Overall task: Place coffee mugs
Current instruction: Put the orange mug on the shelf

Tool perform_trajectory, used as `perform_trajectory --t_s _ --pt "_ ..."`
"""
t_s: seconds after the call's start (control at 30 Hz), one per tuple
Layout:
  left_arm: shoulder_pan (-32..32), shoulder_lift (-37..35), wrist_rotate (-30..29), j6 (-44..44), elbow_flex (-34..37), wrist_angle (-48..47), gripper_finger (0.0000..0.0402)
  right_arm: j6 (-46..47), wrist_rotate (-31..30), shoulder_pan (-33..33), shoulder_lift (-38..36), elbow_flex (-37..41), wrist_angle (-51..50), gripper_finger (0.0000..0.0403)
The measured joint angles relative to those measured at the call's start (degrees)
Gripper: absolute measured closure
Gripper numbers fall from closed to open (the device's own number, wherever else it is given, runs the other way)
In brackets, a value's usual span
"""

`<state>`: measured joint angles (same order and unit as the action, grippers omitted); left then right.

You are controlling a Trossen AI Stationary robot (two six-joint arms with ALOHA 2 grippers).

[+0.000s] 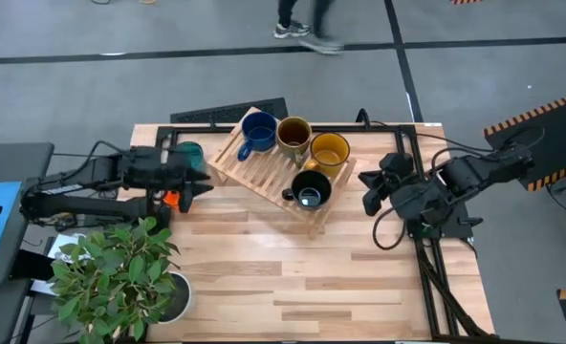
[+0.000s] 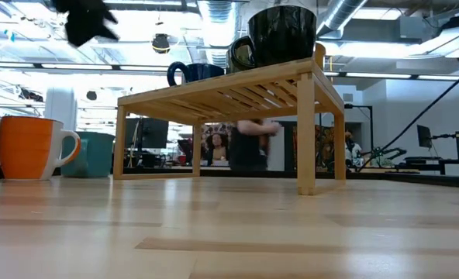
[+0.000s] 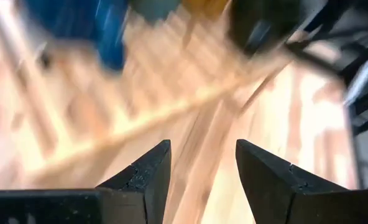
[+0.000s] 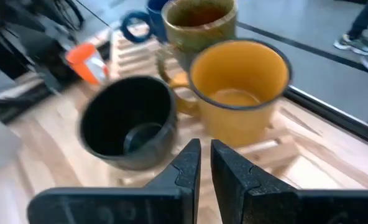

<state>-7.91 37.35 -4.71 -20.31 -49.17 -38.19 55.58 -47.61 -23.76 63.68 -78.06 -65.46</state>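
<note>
Sitting on the slatted wooden rack [image 1: 273,172]: 4 of 6 mugs — dark blue mug [image 1: 257,131], brown-olive mug [image 1: 293,136], yellow mug [image 1: 329,152], black mug [image 1: 311,188].
Orange mug [image 2: 32,147] & teal mug [image 2: 95,153] stand on the light wood table [image 1: 302,277] left of rack, under the left gripper [image 1: 205,177], fingers apart, empty. Right gripper [image 1: 371,192] right of rack, fingers nearly together, holding nothing.

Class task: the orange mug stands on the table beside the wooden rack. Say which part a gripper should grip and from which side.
Grip the orange mug by its rim wall, coming from above: it stands upright, mouth open. The teal mug crowds its handle side, so a side approach looks tighter. The left gripper is nearest.
</note>
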Motion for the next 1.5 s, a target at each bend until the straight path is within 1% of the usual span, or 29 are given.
perform_trajectory --t_s 0.1,0.2,0.33,0.4,0.43,0.53,0.67,0.8,1.03,1.17,1.27,1.37,1.43,1.5 --pt "0.6 0.6 -0.8 -4.1 -0.1 -9.0 0.0237 0.0 1.3 0.7 0.0 0.0 -4.0 0.034" --pt "0.6 3.2 -2.8 -10.4 -0.1 -18.2 0.0237 0.0 1.3 1.4 0.0 0.0 -7.8 0.034" --pt "-0.1 9.6 -6.6 -18.4 -0.1 -30.4 0.0237 0.0 1.3 2.5 0.0 0.0 -11.5 0.034" --pt "-0.7 13.2 -7.0 -19.8 -0.1 -35.2 0.0237 0.0 1.3 3.0 0.0 0.0 -12.6 0.034" --pt "-0.8 14.9 -7.1 -19.9 -0.1 -36.1 0.0237 0.0 1.3 3.1 0.0 0.0 -13.1 0.034" --pt "-1.3 19.2 -6.8 -18.8 -0.1 -36.2 0.0237 0.0 1.3 3.4 0.0 0.0 -14.0 0.034" --pt "-1.3 23.3 -5.1 -16.0 -0.1 -35.4 0.0237 -0.1 1.3 3.3 0.0 0.0 -14.3 0.034" --pt "-1.3 25.7 -6.3 -15.5 -0.1 -36.1 0.0237 -0.1 1.4 3.2 0.0 0.0 -14.5 0.034" --pt "-2.4 26.5 -5.4 -17.3 0.4 -34.1 0.0237 -0.1 2.7 3.2 0.0 0.0 -15.4 0.034" --pt "-3.7 26.2 -4.0 -18.3 3.7 -33.4 0.0237 -0.1 2.7 3.2 0.0 0.0 -15.4 0.034" --pt "-4.0 26.2 -1.6 -18.3 6.4 -30.1 0.0237 -0.1 2.7 3.2 0.0 0.0 -15.4 0.034" --pt "-4.0 26.2 -1.6 -18.5 7.4 -28.7 0.0237 -0.1 2.7 3.2 0.0 0.0 -15.3 0.034" --pt "-4.0 26.2 -2.2 -18.3 7.4 -28.7 0.0242 0.0 2.7 3.2 0.0 0.0 -15.3 0.034" --pt "-4.0 26.2 -2.1 -17.8 7.4 -29.1 0.0259 0.0 2.7 3.2 0.0 0.0 -15.1 0.034"
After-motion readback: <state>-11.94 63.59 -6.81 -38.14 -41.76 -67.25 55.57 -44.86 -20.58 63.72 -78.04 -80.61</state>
